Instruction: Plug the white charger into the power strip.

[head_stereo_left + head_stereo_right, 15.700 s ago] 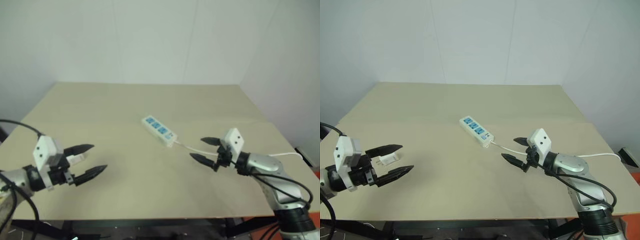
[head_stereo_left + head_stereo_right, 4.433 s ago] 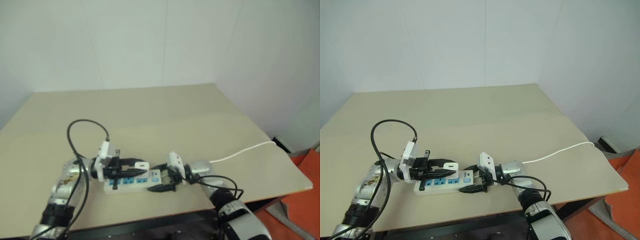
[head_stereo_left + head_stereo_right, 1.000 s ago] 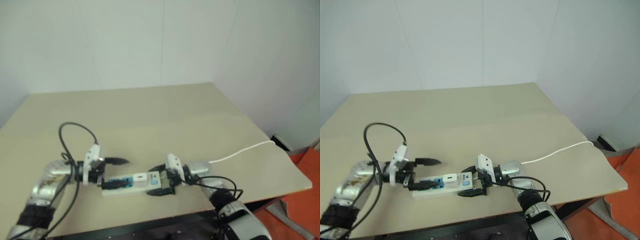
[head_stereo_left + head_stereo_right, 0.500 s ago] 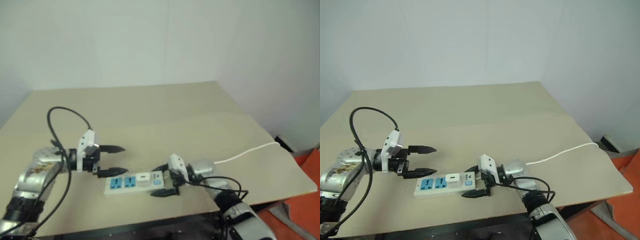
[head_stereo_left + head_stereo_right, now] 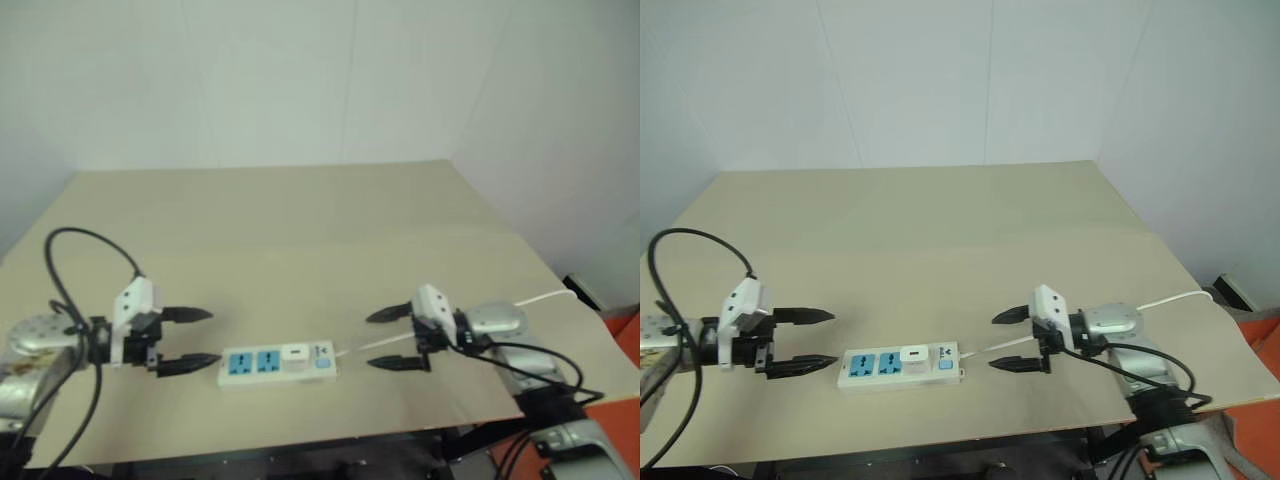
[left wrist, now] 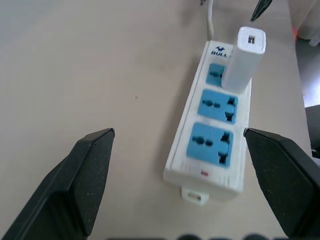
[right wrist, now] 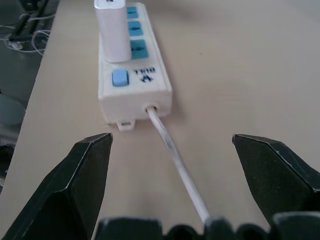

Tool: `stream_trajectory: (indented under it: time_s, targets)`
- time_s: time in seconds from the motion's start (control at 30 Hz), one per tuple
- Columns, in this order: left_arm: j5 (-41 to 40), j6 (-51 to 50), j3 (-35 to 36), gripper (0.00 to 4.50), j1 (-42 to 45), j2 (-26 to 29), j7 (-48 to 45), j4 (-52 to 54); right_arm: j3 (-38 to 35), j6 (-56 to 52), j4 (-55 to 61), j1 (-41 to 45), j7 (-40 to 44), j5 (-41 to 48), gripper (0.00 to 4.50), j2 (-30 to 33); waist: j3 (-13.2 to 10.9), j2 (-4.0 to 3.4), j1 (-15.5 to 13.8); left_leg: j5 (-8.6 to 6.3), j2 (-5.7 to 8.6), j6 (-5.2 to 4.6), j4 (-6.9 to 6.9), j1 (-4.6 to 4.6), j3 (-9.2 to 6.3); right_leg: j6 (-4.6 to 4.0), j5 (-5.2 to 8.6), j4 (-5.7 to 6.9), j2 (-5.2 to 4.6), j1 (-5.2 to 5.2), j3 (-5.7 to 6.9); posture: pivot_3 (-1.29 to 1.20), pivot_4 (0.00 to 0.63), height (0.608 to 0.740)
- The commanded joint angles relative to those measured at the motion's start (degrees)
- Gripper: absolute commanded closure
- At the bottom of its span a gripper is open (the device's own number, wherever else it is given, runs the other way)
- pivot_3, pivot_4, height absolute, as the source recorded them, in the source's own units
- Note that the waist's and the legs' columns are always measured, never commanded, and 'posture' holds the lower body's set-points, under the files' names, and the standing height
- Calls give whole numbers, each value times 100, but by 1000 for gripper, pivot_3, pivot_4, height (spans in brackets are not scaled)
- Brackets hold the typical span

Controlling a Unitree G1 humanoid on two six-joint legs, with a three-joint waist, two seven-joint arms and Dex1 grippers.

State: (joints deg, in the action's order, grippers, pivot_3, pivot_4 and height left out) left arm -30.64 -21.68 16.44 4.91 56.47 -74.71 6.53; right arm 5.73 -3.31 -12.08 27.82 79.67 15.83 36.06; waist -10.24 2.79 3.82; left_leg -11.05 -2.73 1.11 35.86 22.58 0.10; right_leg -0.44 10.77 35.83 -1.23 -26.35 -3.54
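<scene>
The power strip (image 5: 900,366) lies flat on the desk (image 5: 940,230) close to its near edge, its length running along that edge and roughly midway between the two near corners. The white charger (image 6: 243,59) stands upright in the socket nearest the switch end, the third of the three blue faces, leaving the other two faces bare; from the head camera it shows as a small white block (image 5: 912,354) on the strip just left of the blue switch (image 7: 119,78). The strip's thin cord (image 7: 176,165) leaves the switch end and runs toward the right edge of the desk, passing under the right arm. The left gripper (image 5: 802,341) hovers just off the strip's plain end, toward the near left corner, pointing along the strip with its two black fingers (image 6: 82,175) spread wide and nothing between them. The right gripper (image 5: 1018,340) hangs beyond the switch end, toward the right edge, facing back at the strip, its fingers (image 7: 82,172) likewise wide apart and empty, with the cord lying on the desk in the gap below them. Neither gripper touches the strip or the charger.
</scene>
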Motion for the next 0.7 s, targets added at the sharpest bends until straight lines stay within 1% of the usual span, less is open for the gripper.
stream_trajectory:
  time_s: [0.03, 0.17, 0.33, 0.5, 0.7]
  targets:
    - [-291, -151, 741, 0, -370, 174, -31, 416, -379, -118, 338, -126, -2, 269, 20, 318, -1, 0, 0, 0, 0, 0, 0, -1, 2, 0, 0, 0, 0, 0, 0, 0, 150, 740]
    - [-627, -631, 1671, 0, -1161, 392, -366, 760, -680, -141, 302, -267, -48, 314, 20, 745, -11, 0, 14, -1, -1, 1, -1, -2, 4, -2, 2, -2, -1, -1, 0, 0, 150, 740]
    - [-827, -976, 2416, 0, -1909, 367, -519, 1090, -918, -180, 351, -401, 10, 421, 20, 1075, -18, -1, 6, -1, 1, 2, 0, -6, 7, -3, 2, -3, -6, -1, -1, 0, 150, 740]
    - [-737, -964, 2722, 0, -2222, 328, -448, 1149, -1032, -194, 327, -444, 7, 519, 20, 1241, -21, 1, 10, -2, 1, 3, 5, -10, 9, -3, 3, -3, -7, -1, -1, 0, 150, 740]
    - [-830, -1045, 2725, 0, -2238, 298, -368, 1240, -1043, -256, 436, -504, -22, 540, 20, 1237, -21, 1, 12, -2, 1, 3, 8, -10, 13, -3, 3, -3, -9, 0, -2, 0, 150, 740]
